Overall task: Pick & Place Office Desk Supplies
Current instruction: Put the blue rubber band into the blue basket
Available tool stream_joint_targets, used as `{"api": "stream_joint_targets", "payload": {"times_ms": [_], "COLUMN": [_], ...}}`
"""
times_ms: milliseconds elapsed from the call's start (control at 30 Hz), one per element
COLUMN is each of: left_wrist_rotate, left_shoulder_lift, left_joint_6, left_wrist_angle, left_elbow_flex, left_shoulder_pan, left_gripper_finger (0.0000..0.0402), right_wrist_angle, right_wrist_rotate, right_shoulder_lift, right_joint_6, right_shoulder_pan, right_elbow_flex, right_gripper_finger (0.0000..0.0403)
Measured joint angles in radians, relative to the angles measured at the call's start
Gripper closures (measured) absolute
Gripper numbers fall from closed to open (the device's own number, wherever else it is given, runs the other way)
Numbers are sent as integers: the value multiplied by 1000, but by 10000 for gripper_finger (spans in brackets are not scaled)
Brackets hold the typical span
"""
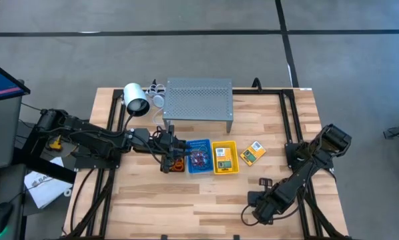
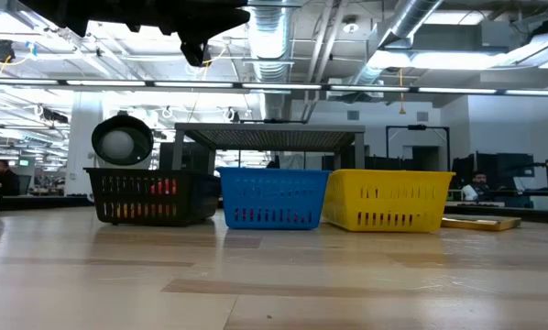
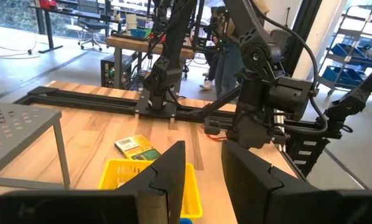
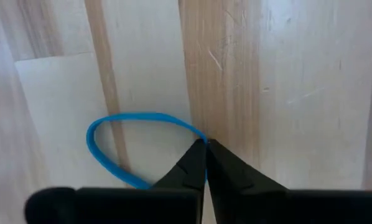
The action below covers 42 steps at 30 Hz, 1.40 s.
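Right gripper (image 4: 204, 144) is down at the bare table (image 1: 186, 200), near its front edge. Jaws are pressed together, tips pinching the edge of a blue rubber band (image 4: 120, 140); the rest of the loop lies flat on the wood beside the fingertips.

Left gripper (image 3: 201, 168) hangs above the row of baskets, jaws partly apart with nothing between them. Directly below it sits the black basket (image 1: 176, 163), with red items inside in the low view. Next along are the blue basket (image 1: 199, 158), holding a tangle of rubber bands, and the yellow basket (image 1: 225, 158), holding a crayon box. A second crayon box (image 1: 253, 153) lies on the table just past the yellow basket.
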Motion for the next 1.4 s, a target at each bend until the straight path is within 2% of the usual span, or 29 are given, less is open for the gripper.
{"api": "stream_joint_targets", "payload": {"times_ms": [200, 367, 767, 967, 1233, 1400], "left_wrist_rotate": [0, -1, 0, 0, -26, -80], "left_shoulder_lift": [0, 0, 0, 0, 0, 0], "left_joint_6": [-11, -16, -131, -195, -223, -223], "left_wrist_angle": [0, 0, -35, -55, -47, -40], "left_elbow_flex": [0, 0, 0, 0, 0, 0], "left_shoulder_pan": [-2, -16, -74, -117, -217, -269], "left_gripper_finger": [300, 300, 300, 300, 300, 300], "right_wrist_angle": [-17, -123, -374, -375, -226, -126], "right_wrist_rotate": [-22, -29, 44, 233, 468, 514], "right_shoulder_lift": [1, 9, 4, 2, 2, 2], "right_joint_6": [2, -42, -99, -141, -293, -394], "right_shoulder_pan": [-14, -23, -53, -66, -127, -198], "right_elbow_flex": [14, 87, 296, 394, 449, 451], "right_gripper_finger": [400, 401, 402, 403, 403, 403]}}
